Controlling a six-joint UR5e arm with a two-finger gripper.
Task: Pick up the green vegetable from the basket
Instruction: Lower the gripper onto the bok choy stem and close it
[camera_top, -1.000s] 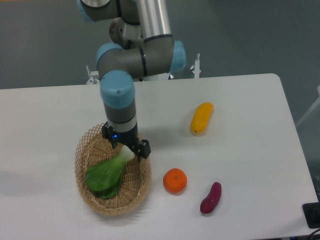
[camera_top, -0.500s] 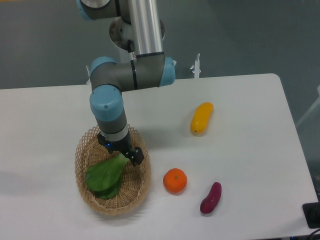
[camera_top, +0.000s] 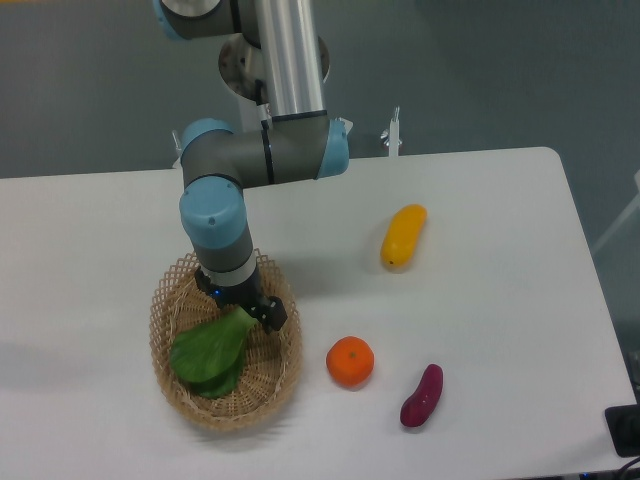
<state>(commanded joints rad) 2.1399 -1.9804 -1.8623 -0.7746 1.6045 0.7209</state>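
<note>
The tool (camera_top: 243, 309) reaches down into the basket (camera_top: 178, 300), at the pale stem end of the green vegetable (camera_top: 209, 351); it does not grip the stem. The vegetable lies inside the basket, leaves toward the lower left. On the white worktop (camera_top: 480, 320), an orange fruit (camera_top: 350, 361) sits just right of the basket.

A white surface (camera_top: 480, 330) with rounded corners carries four things directly. A tan woven basket (camera_top: 268, 385) with a lacy rim sits near the front left. Just right of it lies an orange fruit (camera_top: 350, 361). Further right, near the front, rests a dark purple sweet potato (camera_top: 422, 396). A yellow oblong fruit (camera_top: 403, 235) lies farther back, well apart from the others.
</note>
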